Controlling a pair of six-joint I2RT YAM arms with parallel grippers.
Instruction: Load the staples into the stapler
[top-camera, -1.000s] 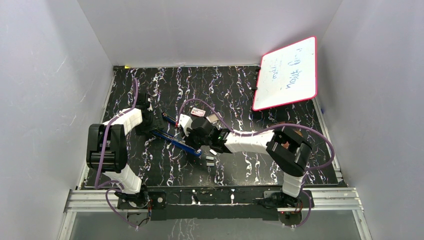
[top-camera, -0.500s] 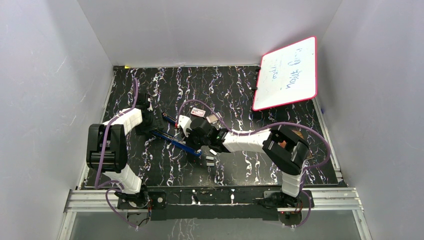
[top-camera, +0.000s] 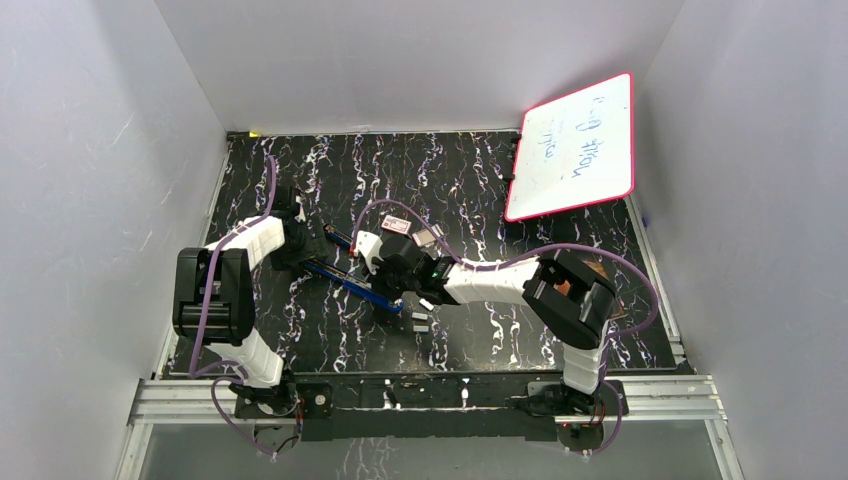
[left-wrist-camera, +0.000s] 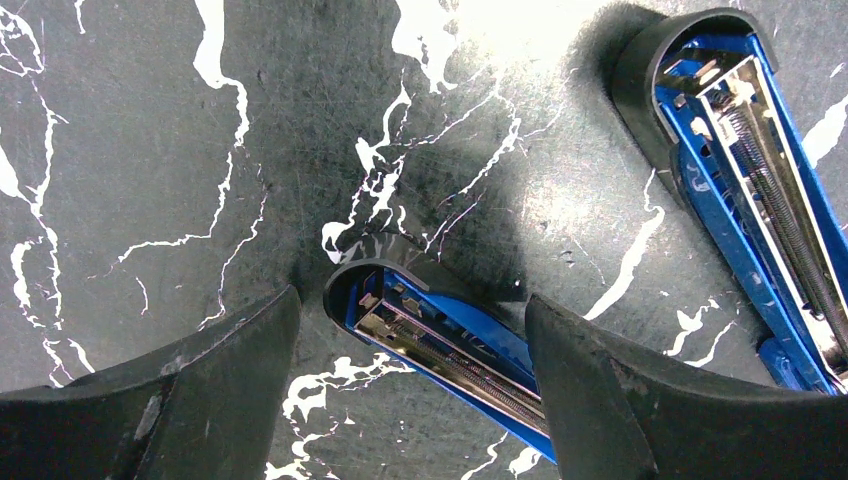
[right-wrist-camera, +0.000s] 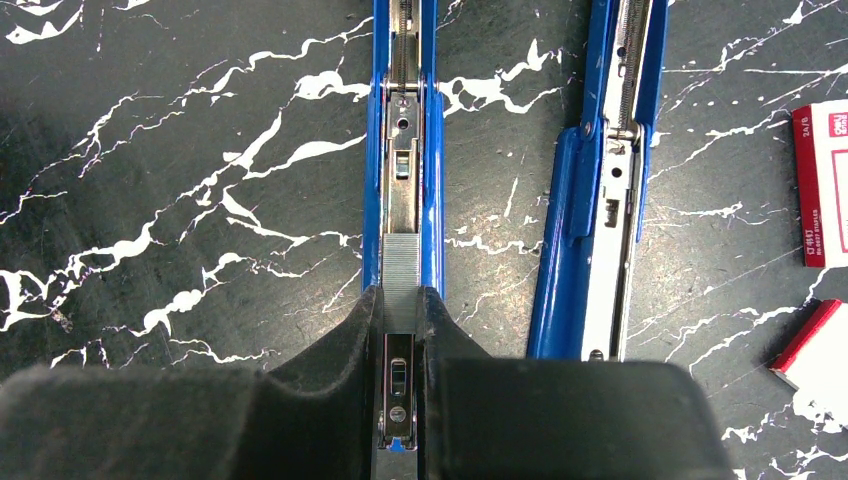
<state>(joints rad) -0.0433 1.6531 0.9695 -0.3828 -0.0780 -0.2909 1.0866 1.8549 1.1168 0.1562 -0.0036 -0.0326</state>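
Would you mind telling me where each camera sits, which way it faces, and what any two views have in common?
Top external: above and behind the bases, looking down on the table; shows the left arm and right arm.
Left wrist: looks down past the open left pincer at one end of the stapler.
Right wrist: looks down along the stapler; the right pincer pinches the staple strip.
Shared: both wrist views show the blue stapler on the black marbled table.

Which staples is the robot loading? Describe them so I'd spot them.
On the black marbled table, find the opened blue stapler under the right gripper. Between its fingers, in the channel, sit the staples: a short grey ribbed strip, unlike the smooth metal around.
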